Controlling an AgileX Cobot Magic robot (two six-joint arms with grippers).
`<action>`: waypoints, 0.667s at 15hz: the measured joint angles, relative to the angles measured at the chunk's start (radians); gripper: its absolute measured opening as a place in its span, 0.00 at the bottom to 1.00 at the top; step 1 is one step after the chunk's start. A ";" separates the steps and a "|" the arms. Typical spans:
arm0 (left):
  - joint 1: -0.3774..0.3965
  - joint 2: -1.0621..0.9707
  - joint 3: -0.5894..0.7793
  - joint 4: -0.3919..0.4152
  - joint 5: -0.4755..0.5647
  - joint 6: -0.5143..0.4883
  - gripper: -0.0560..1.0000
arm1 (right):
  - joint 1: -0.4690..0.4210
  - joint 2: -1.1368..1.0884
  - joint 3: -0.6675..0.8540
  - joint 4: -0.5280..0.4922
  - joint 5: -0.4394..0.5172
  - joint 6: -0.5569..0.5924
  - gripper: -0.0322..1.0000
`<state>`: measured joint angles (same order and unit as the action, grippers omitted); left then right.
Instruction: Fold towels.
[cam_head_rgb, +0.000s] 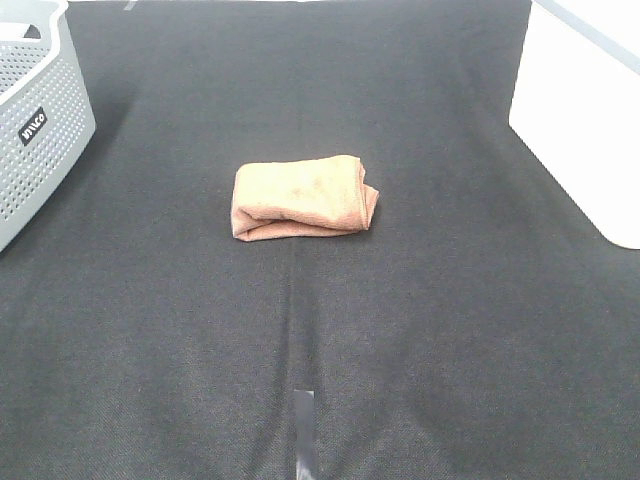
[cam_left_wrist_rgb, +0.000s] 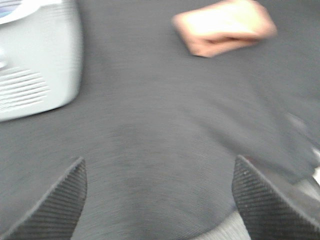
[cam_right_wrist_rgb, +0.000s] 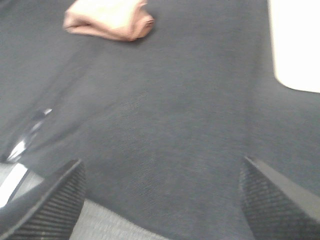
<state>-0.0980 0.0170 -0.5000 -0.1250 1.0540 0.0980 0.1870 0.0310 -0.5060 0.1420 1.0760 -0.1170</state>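
Left tool (cam_left_wrist_rgb: 160, 200) and right tool (cam_right_wrist_rgb: 162, 200) — both wide apart, empty.

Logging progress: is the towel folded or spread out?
Folded: the towel lies as a compact bundle with stacked layers along its near edge.

Towel (cam_head_rgb: 303, 197) is lying folded into a compact oblong bundle approx. mid-table on the dark cloth, long side running left-right. Colour is showing as pale reddish-brown/peach, terry-like nap. Layers are stacking unevenly: stitched hem edge is showing along the front, right end is bunching w/ a loose fold. Wrist views are catching it (cam_left_wrist_rgb: 223, 26) (cam_right_wrist_rgb: 108, 19) blurred, lying flat.
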 joint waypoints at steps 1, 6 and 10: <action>0.037 -0.015 0.000 0.000 0.000 0.000 0.77 | -0.044 -0.021 0.000 0.000 -0.001 0.000 0.79; 0.063 -0.023 0.001 0.000 0.000 0.000 0.77 | -0.125 -0.038 0.000 0.007 -0.002 0.000 0.79; 0.063 -0.023 0.001 0.000 0.000 0.000 0.77 | -0.125 -0.038 0.000 0.007 -0.002 0.000 0.79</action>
<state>-0.0350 -0.0060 -0.4990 -0.1250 1.0540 0.0980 0.0620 -0.0070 -0.5060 0.1490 1.0740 -0.1170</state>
